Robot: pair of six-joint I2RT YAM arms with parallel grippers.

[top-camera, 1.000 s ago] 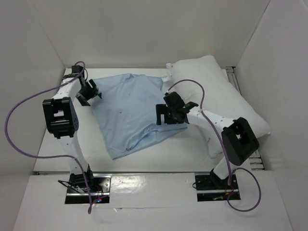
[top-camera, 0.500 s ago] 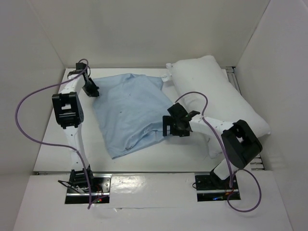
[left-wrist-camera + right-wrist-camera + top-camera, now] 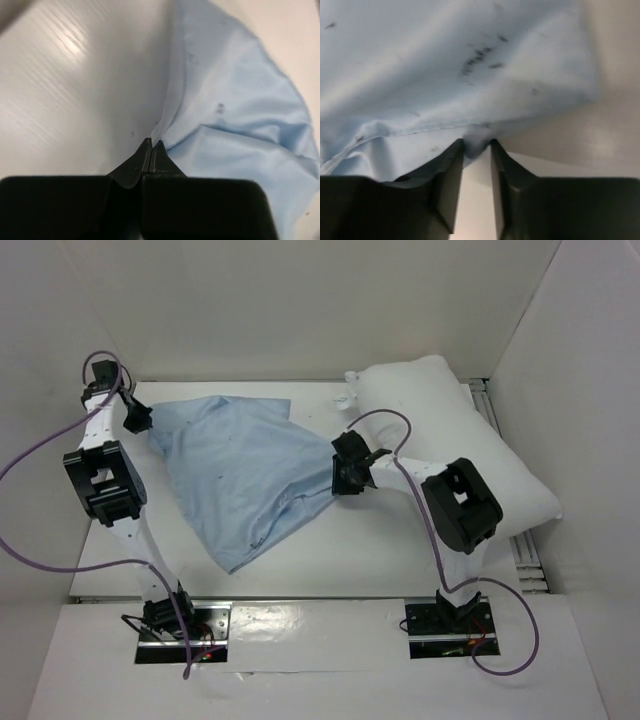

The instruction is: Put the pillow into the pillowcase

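Observation:
The light blue pillowcase (image 3: 235,470) lies wrinkled on the white table, pulled taut between my two grippers. My left gripper (image 3: 140,420) holds its far left corner; in the left wrist view the jaws (image 3: 151,145) are pressed together on the cloth's edge (image 3: 240,125). At the cloth's right edge my right gripper (image 3: 343,468) pinches a small bunched fold (image 3: 477,145) between narrowly spaced fingers, with the pillowcase (image 3: 445,65) spreading above them. The plump white pillow (image 3: 450,430) lies at the right, behind the right arm, outside the pillowcase.
White walls close in the table on the left, back and right. The pillow's small tag (image 3: 347,400) sticks out near the pillowcase's far right corner. A metal rail (image 3: 525,560) runs along the table's right edge. Purple cables loop from both arms.
My left gripper closed on the pillowcase's far left corner and drew it left and back. My right gripper came to the cloth's right edge and closed on a fold. The cloth is now stretched.

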